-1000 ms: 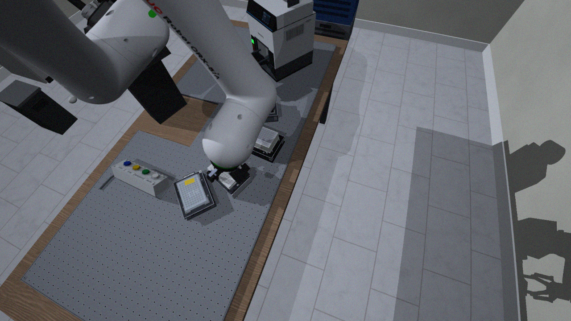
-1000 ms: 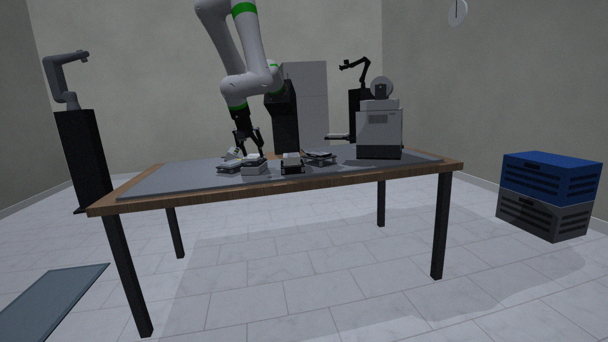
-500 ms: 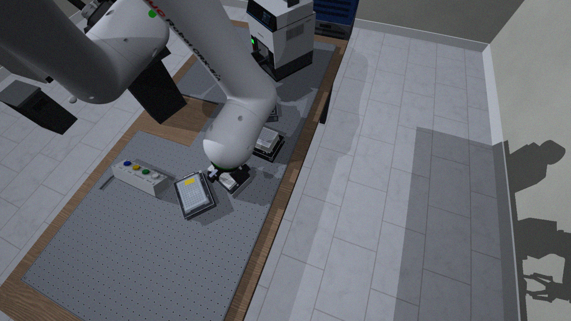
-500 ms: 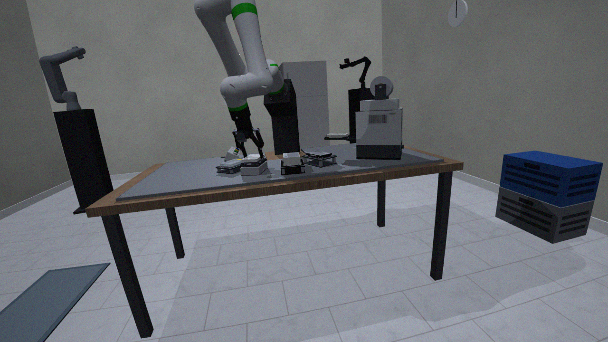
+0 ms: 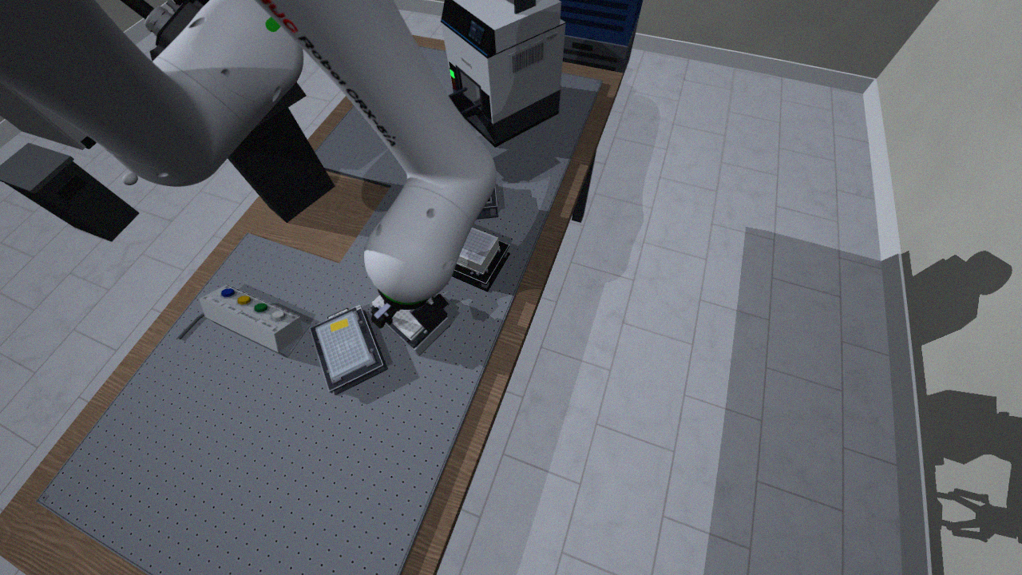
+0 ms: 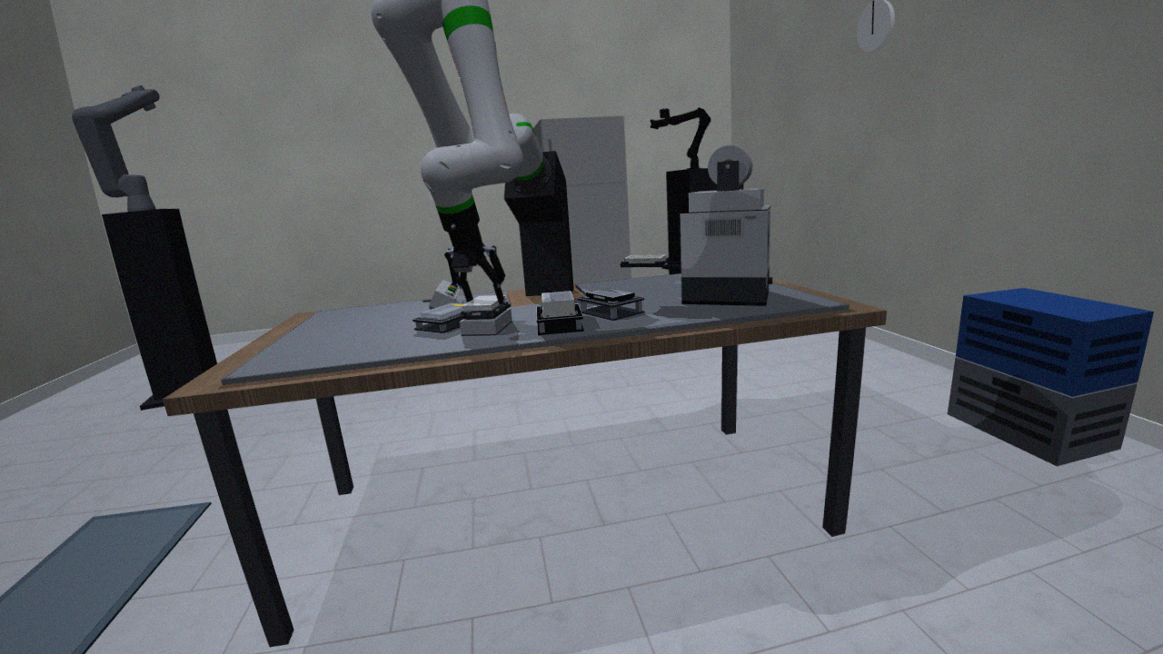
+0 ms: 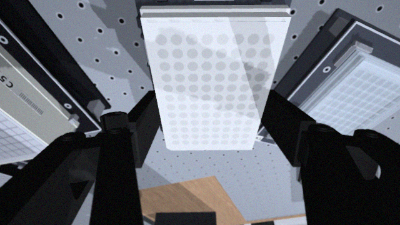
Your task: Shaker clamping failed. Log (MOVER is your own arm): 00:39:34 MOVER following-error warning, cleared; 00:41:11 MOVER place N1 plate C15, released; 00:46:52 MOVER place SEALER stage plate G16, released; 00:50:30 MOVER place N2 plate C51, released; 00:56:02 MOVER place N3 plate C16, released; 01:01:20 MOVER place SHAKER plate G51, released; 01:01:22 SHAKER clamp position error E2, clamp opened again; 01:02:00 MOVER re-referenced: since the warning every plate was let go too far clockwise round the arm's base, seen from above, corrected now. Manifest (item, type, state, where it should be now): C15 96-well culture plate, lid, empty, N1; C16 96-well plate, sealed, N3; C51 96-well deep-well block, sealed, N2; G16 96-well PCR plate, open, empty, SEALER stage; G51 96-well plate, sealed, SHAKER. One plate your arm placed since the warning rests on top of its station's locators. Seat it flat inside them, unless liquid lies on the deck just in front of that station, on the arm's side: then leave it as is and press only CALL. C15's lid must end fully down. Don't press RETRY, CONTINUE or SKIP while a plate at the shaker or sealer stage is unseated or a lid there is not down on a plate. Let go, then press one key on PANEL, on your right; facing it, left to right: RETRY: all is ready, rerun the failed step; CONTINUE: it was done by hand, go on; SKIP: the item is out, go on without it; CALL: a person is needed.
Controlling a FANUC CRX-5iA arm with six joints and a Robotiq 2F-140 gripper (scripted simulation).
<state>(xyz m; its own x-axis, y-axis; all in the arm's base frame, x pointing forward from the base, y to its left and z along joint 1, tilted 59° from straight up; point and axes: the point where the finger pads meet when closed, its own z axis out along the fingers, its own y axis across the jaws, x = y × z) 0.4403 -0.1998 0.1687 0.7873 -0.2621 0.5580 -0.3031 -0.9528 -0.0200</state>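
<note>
My gripper (image 7: 210, 105) is shut on the long sides of sealed 96-well plate G51 (image 7: 212, 81), a white plate with round wells under a film. In the exterior view the gripper (image 6: 480, 286) holds the plate (image 6: 484, 302) level, just over the light grey shaker (image 6: 486, 322). I cannot tell whether the plate touches the shaker. In the top view my wrist hides most of the plate (image 5: 407, 325). Deep-well block C51 (image 7: 19, 103) is to the left in the wrist view. Lidded plate C15 (image 7: 353, 94) is to the right.
The key panel (image 5: 250, 316) lies left of C15's nest (image 5: 347, 348). The deep-well block (image 5: 477, 251) and another nest lie towards the sealer (image 5: 500, 64). Darker glossy patches (image 5: 485, 307) lie on the deck on the table-edge side of the shaker.
</note>
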